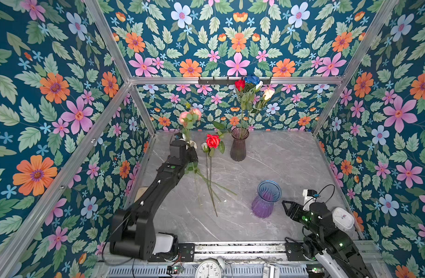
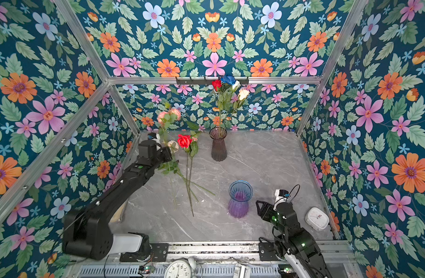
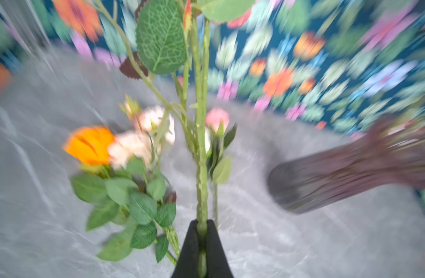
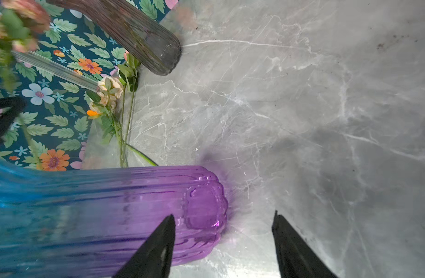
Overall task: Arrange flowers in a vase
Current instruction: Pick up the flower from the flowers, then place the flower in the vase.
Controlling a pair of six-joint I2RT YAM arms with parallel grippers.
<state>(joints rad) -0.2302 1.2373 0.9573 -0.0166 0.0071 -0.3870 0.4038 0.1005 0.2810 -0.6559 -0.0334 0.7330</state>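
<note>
**Left Fingers Clamping a Rose Stem; Right Fingers Open Beside the Blue-Purple Vase**

An alarm clock [image 1: 208,269] is lying just outside the near edge of the bench [image 1: 291,168], between the two arm bases. The left arm is reaching along the left edge toward the far-left corner. The left fingers [image 3: 189,252] are pressing together on the green stem [image 3: 202,168] of a pink rose spray [image 1: 190,115], holding it upright with its blooms above the bench.

The right fingers [image 4: 158,248] are standing well apart toward the near-right corner, gripping nothing. One tip is sitting just beside the base of the blue-purple vase [image 1: 265,202], which is standing upright. A white clock [image 1: 342,217] is resting at the right edge.

The loose flowers [image 4: 110,91] are lying on the left half of the bench, blooms toward the far edge and stems crossing toward the near edge. Among them are a red rose [image 1: 212,140] and an orange rose [image 3: 90,144]. The dark vase [image 1: 239,146] is standing upright at the middle of the far edge, holding a bunch of red, blue, white and peach roses [image 1: 251,89].
</note>
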